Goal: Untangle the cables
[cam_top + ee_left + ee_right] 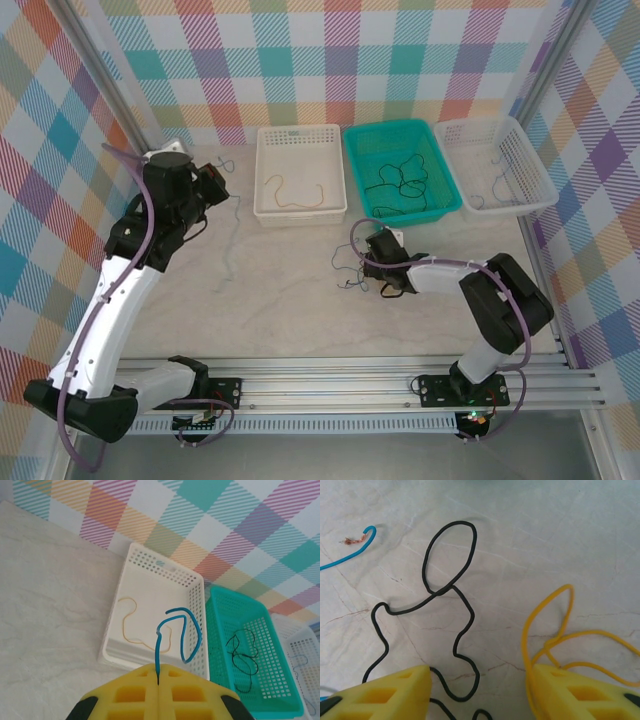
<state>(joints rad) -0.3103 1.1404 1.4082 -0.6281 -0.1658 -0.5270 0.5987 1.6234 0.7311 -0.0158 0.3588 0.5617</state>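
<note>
1. The worktop (280, 320) has three baskets along its 12 o'clock edge: a white basket (300, 131), a teal basket (398, 125) and another white one (537, 165). The white basket already holds an orange-tan cable (123, 625).
2. The left tool (158, 676) is up at about 10 o'clock on the worktop, pinched tight on a blue cable (181, 630) that curls up out of the seam between its fingers. From its wrist cam the white basket is dead ahead at 12.
3. The right tool (479, 674) is low over the leftover tangle (350, 272) mid-worktop with its fingers spread wide, gripping nothing. This arm is way nearer the tangle; the left one is well apart from it.
4. Here's the relation that matters: the black cable (451, 587) lies flat on the worktop in the gap between the right tool's fingers. It runs roughly 6 to 12, with a closed loop at the 12 end.
5. A yellow cable (525, 630) loops just beside the 3 o'clock finger, so my guess is a straight close could nab either one.
6. A blue end (347, 557) with frayed bare strands sits at 10 o'clock. I can't tell if it's the same cord the left tool has.
7. Hard to call: the black cable's lower bends are cut off under the fingers, the yellow one runs out of frame at 3, and I can't tell whether it touches that finger.
</note>
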